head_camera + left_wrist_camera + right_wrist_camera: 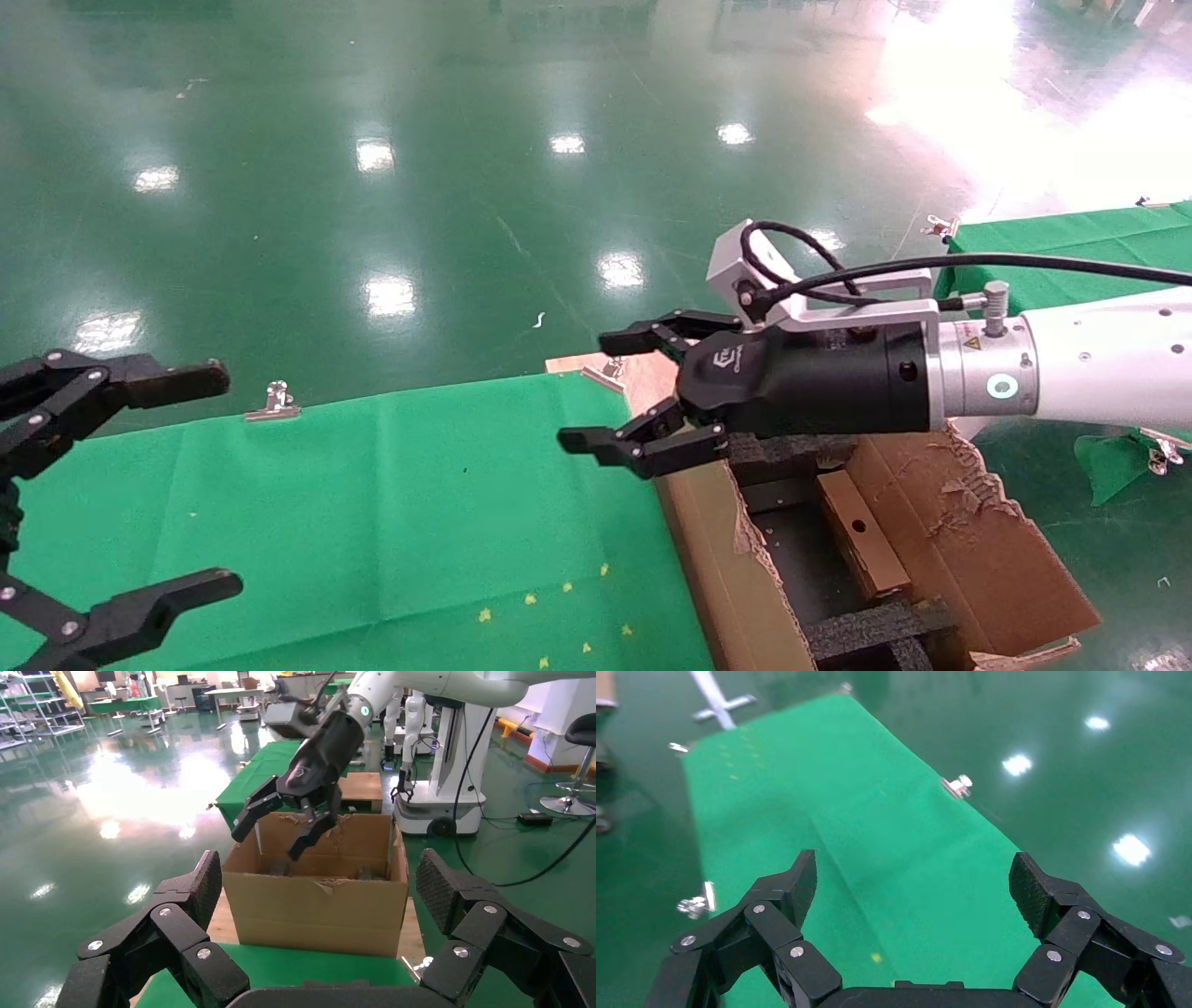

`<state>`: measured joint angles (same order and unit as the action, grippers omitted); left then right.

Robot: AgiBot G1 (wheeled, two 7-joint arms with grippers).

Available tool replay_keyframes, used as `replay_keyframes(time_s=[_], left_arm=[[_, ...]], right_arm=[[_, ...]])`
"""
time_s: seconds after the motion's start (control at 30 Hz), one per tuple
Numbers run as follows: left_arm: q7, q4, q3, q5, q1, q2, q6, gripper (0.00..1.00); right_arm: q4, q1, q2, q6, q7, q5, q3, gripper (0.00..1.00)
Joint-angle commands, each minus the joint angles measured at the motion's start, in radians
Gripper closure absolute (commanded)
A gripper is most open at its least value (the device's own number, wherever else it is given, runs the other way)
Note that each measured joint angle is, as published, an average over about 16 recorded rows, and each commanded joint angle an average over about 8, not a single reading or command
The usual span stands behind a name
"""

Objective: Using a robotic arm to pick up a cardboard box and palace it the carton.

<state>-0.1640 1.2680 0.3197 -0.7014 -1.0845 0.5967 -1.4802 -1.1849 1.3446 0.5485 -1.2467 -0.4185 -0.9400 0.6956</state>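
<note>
A green-clothed surface [372, 503] — held by metal clips [275, 403] at its far edge — carries small yellow specks [531, 601]; the carton [708, 559] stands just beside it on its right.

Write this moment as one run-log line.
right end effector: open, empty, above carton edge | cardboard box: inside carton | left end effector: open, idle

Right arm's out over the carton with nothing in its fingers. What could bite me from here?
1. The right gripper hangs open and empty just above the carton's ragged near wall; a low sweep could snag the torn flap.
2. A cardboard box lies tilted between black foam inserts; it may not be seated flat.
3. The left gripper is parked open over the green cloth; a wide leftward reach could bring the arms close.
</note>
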Motion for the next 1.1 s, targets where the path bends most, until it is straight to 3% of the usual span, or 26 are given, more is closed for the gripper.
replay_keyframes(time_s=[0.03, 0.77, 1.1], left_arm=[[0.0, 0.0, 0.0, 0.0, 0.0, 0.0, 0.0, 0.0], [0.0, 0.0, 0.001, 0.0, 0.0, 0.0, 0.0, 0.0], [0.0, 0.0, 0.0, 0.001, 0.0, 0.0, 0.001, 0.0]], right_arm=[[-0.008, -0.023, 0.005, -0.021, 0.019, 0.017, -0.035, 0.0], [-0.096, -0.262, 0.061, -0.241, 0.223, 0.203, -0.403, 0.0], [-0.105, -0.287, 0.067, -0.264, 0.24, 0.225, -0.441, 0.0]])
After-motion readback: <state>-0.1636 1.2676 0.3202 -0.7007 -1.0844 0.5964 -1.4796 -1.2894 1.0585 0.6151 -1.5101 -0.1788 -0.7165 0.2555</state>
